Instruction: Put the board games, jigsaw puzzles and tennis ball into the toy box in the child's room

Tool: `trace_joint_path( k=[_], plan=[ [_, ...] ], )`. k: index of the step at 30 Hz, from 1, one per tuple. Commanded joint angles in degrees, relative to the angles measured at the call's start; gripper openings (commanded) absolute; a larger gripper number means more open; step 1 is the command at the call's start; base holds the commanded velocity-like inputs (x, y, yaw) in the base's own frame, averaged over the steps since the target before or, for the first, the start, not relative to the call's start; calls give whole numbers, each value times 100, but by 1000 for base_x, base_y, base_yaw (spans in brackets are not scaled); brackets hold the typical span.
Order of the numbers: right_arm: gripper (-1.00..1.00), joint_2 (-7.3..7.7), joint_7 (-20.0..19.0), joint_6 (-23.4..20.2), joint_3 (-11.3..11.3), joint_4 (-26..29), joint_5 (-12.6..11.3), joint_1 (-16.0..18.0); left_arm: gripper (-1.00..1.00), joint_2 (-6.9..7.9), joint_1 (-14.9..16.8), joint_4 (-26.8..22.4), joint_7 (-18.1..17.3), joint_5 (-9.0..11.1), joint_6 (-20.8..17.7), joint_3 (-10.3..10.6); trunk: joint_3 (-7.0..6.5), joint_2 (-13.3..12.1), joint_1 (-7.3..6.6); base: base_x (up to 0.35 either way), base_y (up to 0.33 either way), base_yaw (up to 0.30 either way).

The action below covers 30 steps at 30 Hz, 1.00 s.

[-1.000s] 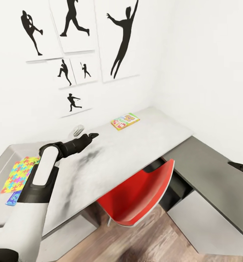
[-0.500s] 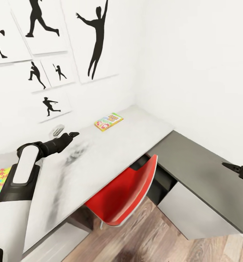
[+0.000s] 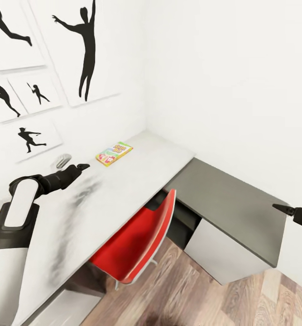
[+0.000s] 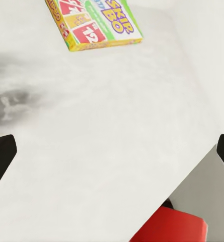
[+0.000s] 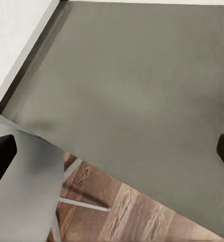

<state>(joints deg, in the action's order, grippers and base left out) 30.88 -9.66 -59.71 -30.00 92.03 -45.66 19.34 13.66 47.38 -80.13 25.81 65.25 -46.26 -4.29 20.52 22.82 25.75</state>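
White walls hung with black baseball-player silhouettes meet at the corner of the pale desk, a red chair tucked beneath. My left end effector hovers released and empty over the desk, near the Skip-Bo board game. My right end effector, fingers spread, hangs empty above the dark grey panel.

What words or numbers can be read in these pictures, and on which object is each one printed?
"SKIP BO": on the lid of the board game lying on the table, seen in the left wrist view.
"12": on a red card printed on the same lid.
The other print on the lid is cut off or too blurred to read.
In the head view the lid's print is too small to read.
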Motion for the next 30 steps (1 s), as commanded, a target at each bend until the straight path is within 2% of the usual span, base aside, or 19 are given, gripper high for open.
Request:
trace_joint_path(
  k=[1, 4, 10, 15, 16, 19, 20, 21, 22, 26, 27, 28, 30],
  plan=[
    [100, 0, -57, -29, -5, 0, 56, 9, 100, 3, 4, -7, 55, 63, -16, -4, 10, 11, 3, 0, 0, -283],
    [100, -4, 6, -29, 36, -28, 51, 28, 100, 68, 64, 149, 58, 42, -56, -4, 10, 11, 3, 0, 0, -283],
    [100, -93, 82, -29, 178, -143, 53, 61, 100, 98, 93, 365, 53, 51, -73, -8, 10, 11, 3, 0, 0, -283],
    [100, -311, 417, -29, 485, -422, 56, 274, 100, 112, 107, 496, 55, 56, -82, -15, 11, 11, 3, 0, 0, -283],
    [100, -311, 417, -29, 485, -422, 56, 274, 100, 112, 107, 496, 55, 56, -82, -15, 11, 11, 3, 0, 0, -282],
    [100, -456, 694, -29, 742, -747, 63, 465, 100, 120, 105, 527, 56, 57, -88, -55, 15, 11, 3, 0, 0, -224],
    [100, -456, 694, -29, 742, -747, 63, 465, 100, 120, 105, 527, 56, 57, -88, -55, 16, 11, 3, 0, 0, -182],
    [100, -492, 764, -29, 833, -884, 65, 534, 100, 122, 100, 534, 56, 57, -89, -68, 17, 11, 3, 0, 0, -146],
    [100, -544, 868, -29, 1022, -1160, 67, 675, 100, 126, 91, 543, 56, 49, -92, -89, 18, 11, 3, 0, 0, -93],
    [100, -608, 982, 191, 1479, -1513, 73, 866, 100, 143, 57, 553, 56, 36, -98, -111, 19, 11, 3, 0, 0, -55],
    [100, -624, 1013, 306, 1723, -1591, 74, 914, 100, 178, 27, 555, 54, 48, -100, -119, 19, 11, 3, 0, 0, -24],
    [100, -624, 1013, 306, 1723, -1591, 74, 914, 100, 178, 27, 555, 54, 48, -100, -119, 20, 11, 3, 0, 0, -24],
    [100, -635, 1039, 380, 1922, -1635, 74, 946, 100, 222, 2, 555, 48, 64, -100, -124, 20, 11, 3, 0, 0, -18]
  ],
)
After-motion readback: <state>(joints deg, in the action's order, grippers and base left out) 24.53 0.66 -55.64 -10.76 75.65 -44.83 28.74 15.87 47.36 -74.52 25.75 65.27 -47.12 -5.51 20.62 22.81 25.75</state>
